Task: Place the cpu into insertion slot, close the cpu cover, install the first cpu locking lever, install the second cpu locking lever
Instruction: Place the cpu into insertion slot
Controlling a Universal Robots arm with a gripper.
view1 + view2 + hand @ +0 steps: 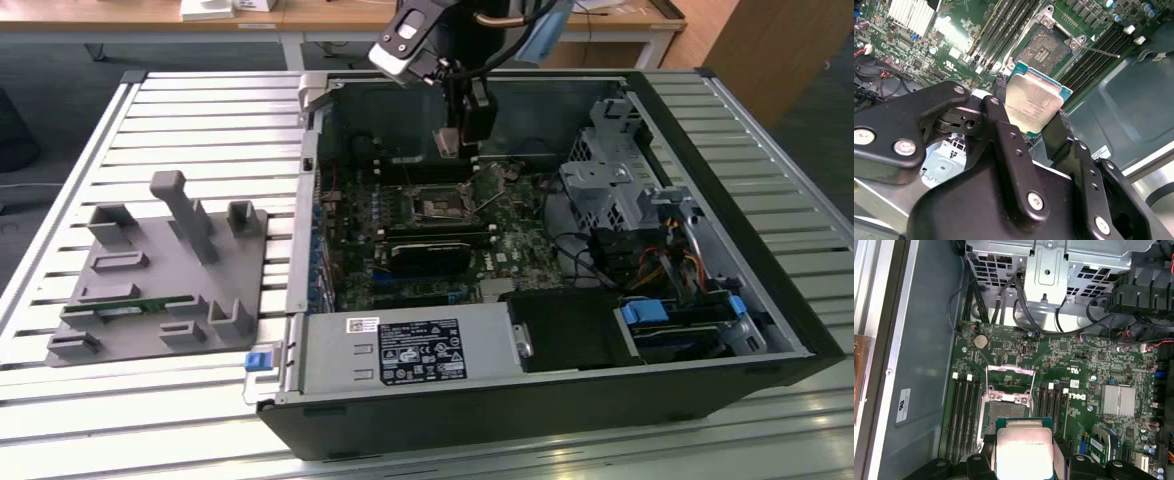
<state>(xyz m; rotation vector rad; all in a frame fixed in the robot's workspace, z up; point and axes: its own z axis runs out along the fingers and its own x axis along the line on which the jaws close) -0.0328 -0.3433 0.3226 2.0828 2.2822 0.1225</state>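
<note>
My gripper [1031, 112] is shut on the cpu [1034, 102], a flat square chip with a dull silver top, held by two opposite edges between the black fingers [1001, 95]. In the first wrist view the cpu [1024, 450] hangs just short of the insertion slot [1006, 410], above the board and apart from it. The cpu cover [1010, 377], a thin silver frame, stands swung open on the slot's far side. A thin metal locking lever [1101, 51] sticks out beside the insertion slot [1046, 47]. In the exterior view the gripper [461, 140] hovers inside the open computer case, behind the insertion slot [438, 205].
Black memory slots [961, 415] flank the socket. A long black card [427, 250] and a power supply [400, 350] lie nearer the front. The drive cage [614, 190] and cables fill the exterior view's right. A grey parts fixture [147, 290] sits on the exterior view's left.
</note>
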